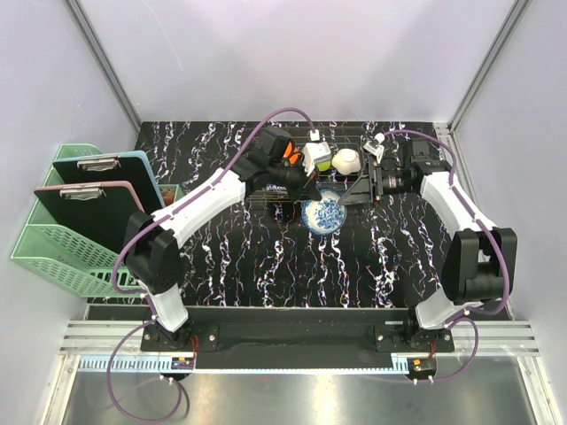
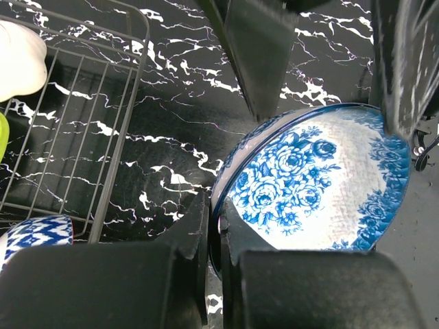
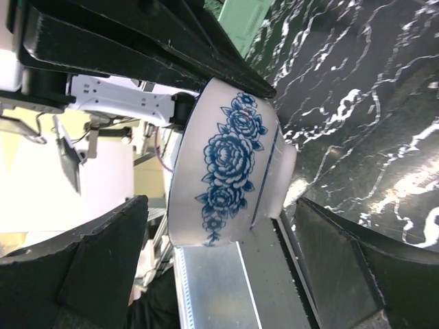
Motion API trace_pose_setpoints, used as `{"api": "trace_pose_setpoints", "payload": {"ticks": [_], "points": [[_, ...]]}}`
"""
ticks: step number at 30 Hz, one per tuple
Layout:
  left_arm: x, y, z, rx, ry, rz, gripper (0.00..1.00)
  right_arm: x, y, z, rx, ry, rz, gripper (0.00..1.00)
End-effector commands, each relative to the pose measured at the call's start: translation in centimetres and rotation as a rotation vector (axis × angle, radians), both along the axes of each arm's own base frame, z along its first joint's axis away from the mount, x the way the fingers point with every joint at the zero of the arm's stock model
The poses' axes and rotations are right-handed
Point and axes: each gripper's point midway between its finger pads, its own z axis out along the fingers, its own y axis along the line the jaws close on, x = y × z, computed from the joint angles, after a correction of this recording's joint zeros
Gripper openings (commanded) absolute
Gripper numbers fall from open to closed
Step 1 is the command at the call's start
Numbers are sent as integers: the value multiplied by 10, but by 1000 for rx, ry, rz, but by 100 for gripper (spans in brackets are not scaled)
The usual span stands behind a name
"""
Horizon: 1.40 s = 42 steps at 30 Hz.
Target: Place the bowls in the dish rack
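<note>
Left gripper (image 2: 214, 229) pinched closed on the rim of the blue-rose bowl (image 2: 309, 178), right gripper (image 3: 219, 205) spread wide with a finger either side of that bowl, bowl just before the dish rack (image 2: 82, 103) at mid far edge, white bowl (image 2: 17, 58) inside the rack.

You have a rose bowl (image 2: 315, 178), white with blue flowers, and a black worktop (image 1: 266, 257) veined in white. Also yours: an orange bowl (image 1: 289, 150), a plain white bowl (image 1: 347, 160), and a blue-and-white zigzag bowl (image 2: 34, 233).
</note>
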Motion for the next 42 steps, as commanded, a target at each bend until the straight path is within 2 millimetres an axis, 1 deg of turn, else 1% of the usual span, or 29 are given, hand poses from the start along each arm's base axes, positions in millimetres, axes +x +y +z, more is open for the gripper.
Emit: {"api": "trace_pose_setpoints", "payload": {"ticks": [1, 10, 15, 18, 19, 22, 23, 25, 27, 29, 30, 32, 33, 34, 35, 37, 39, 40, 41, 42], "points": [[11, -15, 41, -104, -88, -17, 0, -8, 10, 8, 69, -7, 66, 95], [11, -17, 43, -110, -85, -20, 0, -14, 23, 7, 102, 21, 126, 92], [12, -16, 42, -106, -91, -17, 0, -16, 24, 7, 111, 28, 134, 89], [12, -16, 40, -102, -90, -15, 0, -18, 24, 10, 124, 28, 144, 84], [13, -16, 41, -103, -90, -14, 0, -18, 25, 10, 128, 29, 147, 80], [12, -17, 42, -106, -87, -17, 0, -20, 25, 13, 145, 32, 156, 74], [12, -17, 41, -106, -84, -16, 0, -20, 25, 14, 150, 30, 158, 68], [13, -17, 41, -105, -87, -16, 0, -22, 25, 18, 173, 34, 171, 62], [12, -17, 38, -101, -81, -16, 0, -24, 25, 23, 204, 35, 185, 50], [13, -16, 38, -101, -79, -15, 0, -26, 25, 28, 236, 44, 201, 41], [12, -16, 38, -101, -79, -15, 0, -26, 25, 29, 242, 39, 204, 29], [12, -17, 39, -102, -78, -14, 0, -26, 25, 30, 251, 43, 208, 17], [13, -16, 38, -100, -78, -11, 0, -25, 25, 30, 247, 39, 206, 7], [13, -17, 38, -99, -77, -10, 3, -25, 25, 30, 244, 33, 206, 1], [13, -17, 37, -98, -78, -8, 10, -24, 25, 28, 230, 33, 199, 0], [16, -15, 36, -91, -82, 2, 34, -22, 25, 26, 214, 27, 191, 0], [20, -10, 38, -88, -83, 22, 42, -20, 25, 21, 179, 19, 174, 0], [22, -7, 37, -86, -72, 32, 58, -19, 25, 20, 168, 14, 168, 0], [25, -4, 40, -92, -70, 44, 66, -17, 25, 16, 142, 10, 156, 0], [34, 6, 43, -99, -55, 76, 72, -16, 25, 15, 131, 3, 151, 0]]}}
